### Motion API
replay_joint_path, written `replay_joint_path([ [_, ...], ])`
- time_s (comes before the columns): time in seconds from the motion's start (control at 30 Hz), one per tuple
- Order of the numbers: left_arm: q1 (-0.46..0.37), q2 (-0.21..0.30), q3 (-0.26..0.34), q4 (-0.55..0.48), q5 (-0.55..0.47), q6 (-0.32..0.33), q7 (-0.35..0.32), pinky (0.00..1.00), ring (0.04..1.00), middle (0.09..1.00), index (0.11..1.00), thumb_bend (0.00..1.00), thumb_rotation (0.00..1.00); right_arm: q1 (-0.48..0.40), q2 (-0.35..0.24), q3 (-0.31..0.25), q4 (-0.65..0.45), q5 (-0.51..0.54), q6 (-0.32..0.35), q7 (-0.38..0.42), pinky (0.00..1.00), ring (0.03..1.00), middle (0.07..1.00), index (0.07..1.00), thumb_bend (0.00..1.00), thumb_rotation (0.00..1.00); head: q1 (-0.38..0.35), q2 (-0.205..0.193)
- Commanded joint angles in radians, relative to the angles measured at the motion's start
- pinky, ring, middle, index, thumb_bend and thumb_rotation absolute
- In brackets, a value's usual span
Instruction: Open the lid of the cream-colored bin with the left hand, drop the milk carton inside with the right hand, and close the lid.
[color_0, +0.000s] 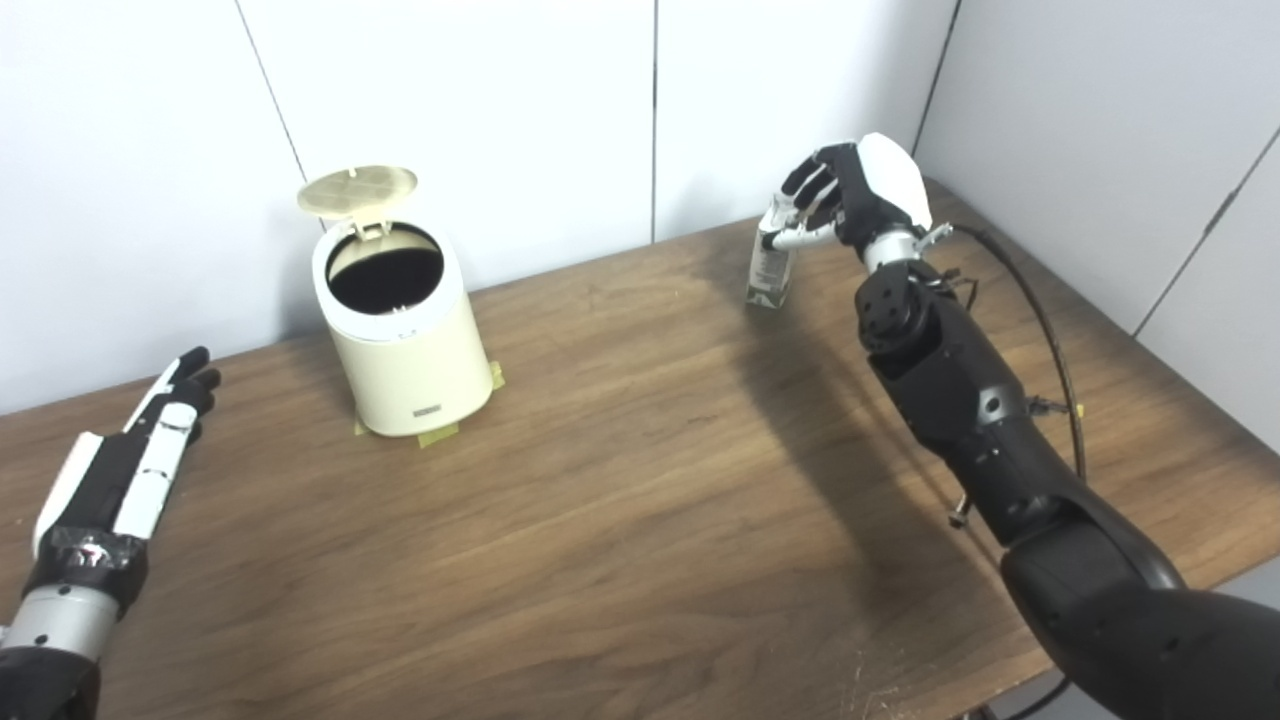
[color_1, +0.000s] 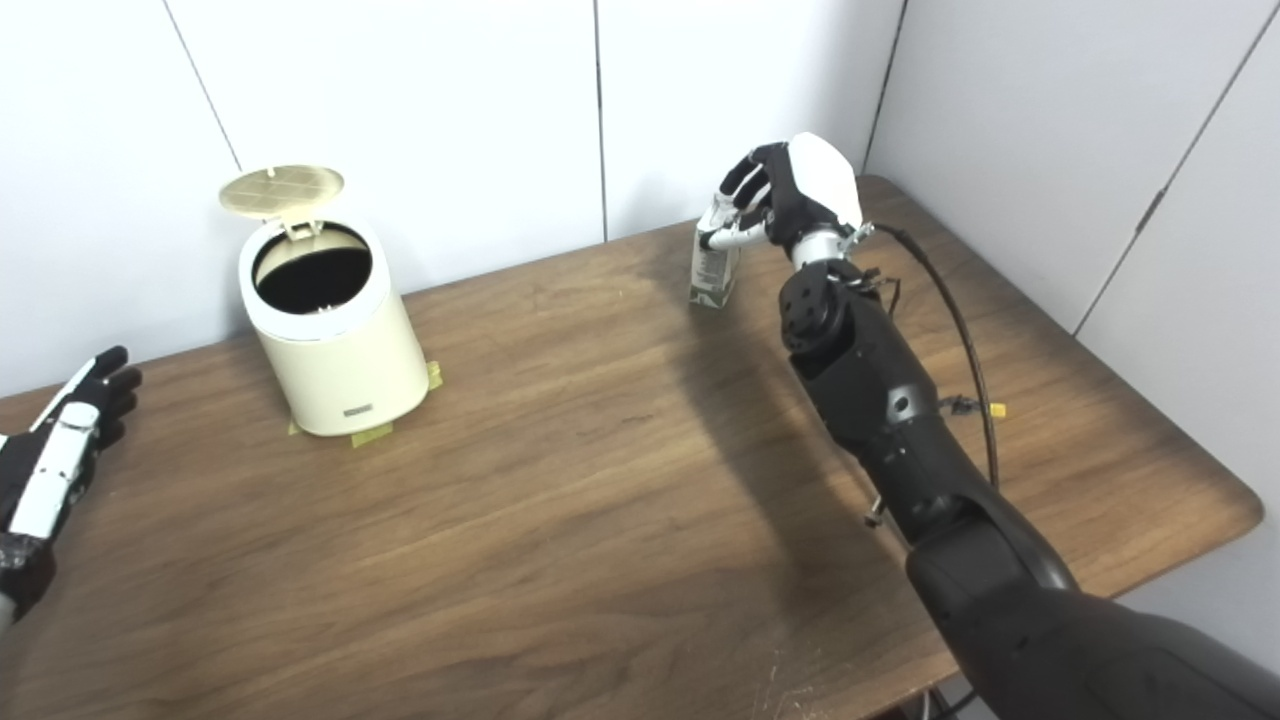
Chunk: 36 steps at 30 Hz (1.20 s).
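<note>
One of the three steps looks finished: the cream-colored bin stands near the counter's back edge, toward its left end, with its lid tipped up and back on its hinge, so the dark mouth is fully exposed. Bits of tape show under the bin's base, which suggests it is fixed in place.

The left hand is held raised near the counter's left edge, well apart from the bin, with its fingers stretched out flat and released, holding nothing. It appears to be waiting.

The second step is under way. The milk carton stands upright near the back edge, toward the right end and well apart from the bin. The right hand is at the carton's top, its fingers curled around the gabled upper part in what reads as a grasp. The carton's base is still on the counter.

What is left, by my reading: carry the carton leftward along the back of the counter until it is over the open mouth, let it drop inside, withdraw the right hand, and then bring the left hand back to swing the lid down shut.
</note>
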Motion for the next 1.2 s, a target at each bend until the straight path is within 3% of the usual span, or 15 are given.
replay_joint_path([
  [0.0, -0.034, 0.024, 0.004, -0.029, -0.001, -0.011, -0.011, 0.99, 0.979, 0.967, 0.996, 0.42, 1.00, -0.041, -0.013, -0.005, -0.007, -0.006, -0.037, -0.034, 0.39, 0.394, 0.504, 0.509, 0.52, 0.00, -0.001, 0.001],
  [0.2, -0.025, 0.019, 0.010, -0.030, -0.015, -0.011, -0.025, 0.99, 0.981, 0.979, 1.000, 0.40, 1.00, -0.022, 0.003, 0.016, -0.012, -0.021, -0.054, -0.057, 0.40, 0.394, 0.497, 0.515, 0.52, 0.00, 0.005, 0.001],
  [0.33, -0.024, 0.025, 0.014, -0.030, -0.012, -0.010, -0.028, 0.99, 0.984, 0.984, 1.000, 0.45, 1.00, -0.013, 0.005, 0.030, -0.008, -0.032, -0.061, -0.067, 0.43, 0.412, 0.501, 0.498, 0.52, 0.00, 0.005, 0.000],
  [0.77, -0.026, 0.028, 0.011, -0.036, -0.006, 0.008, -0.031, 1.00, 0.996, 0.990, 1.000, 0.46, 1.00, -0.011, 0.000, 0.013, -0.021, -0.013, -0.073, -0.072, 0.43, 0.414, 0.500, 0.492, 0.52, 0.00, 0.000, 0.000],
  [1.0, -0.026, 0.023, 0.012, -0.025, -0.011, -0.005, -0.030, 1.00, 0.995, 0.987, 1.000, 0.40, 1.00, -0.010, 0.001, -0.008, -0.092, -0.039, 0.014, -0.064, 0.46, 0.417, 0.498, 0.533, 0.52, 0.00, -0.003, -0.001],
  [1.07, -0.025, 0.021, 0.014, -0.026, -0.017, -0.005, -0.031, 0.99, 0.989, 0.983, 1.000, 0.39, 1.00, -0.014, -0.006, 0.001, -0.105, -0.062, 0.071, -0.043, 0.46, 0.527, 0.489, 0.509, 0.53, 0.00, -0.003, -0.001],
  [1.1, -0.024, 0.019, 0.016, -0.028, -0.021, -0.003, -0.031, 1.00, 0.990, 0.985, 1.000, 0.39, 1.00, -0.017, -0.010, 0.007, -0.112, -0.072, 0.107, -0.023, 0.47, 0.562, 0.582, 0.607, 0.72, 0.03, -0.003, -0.001],
  [1.13, -0.023, 0.017, 0.017, -0.029, -0.023, -0.001, -0.030, 1.00, 0.989, 0.986, 1.000, 0.39, 1.00, -0.019, -0.013, 0.011, -0.118, -0.078, 0.130, -0.008, 0.47, 0.584, 0.640, 0.681, 0.84, 0.06, -0.002, 0.000],
  [1.17, -0.022, 0.018, 0.016, -0.032, -0.024, 0.001, -0.030, 1.00, 0.989, 0.987, 1.000, 0.39, 1.00, -0.020, -0.018, 0.015, -0.124, -0.084, 0.147, 0.009, 0.49, 0.610, 0.675, 0.717, 0.90, 0.08, -0.002, 0.000],
])
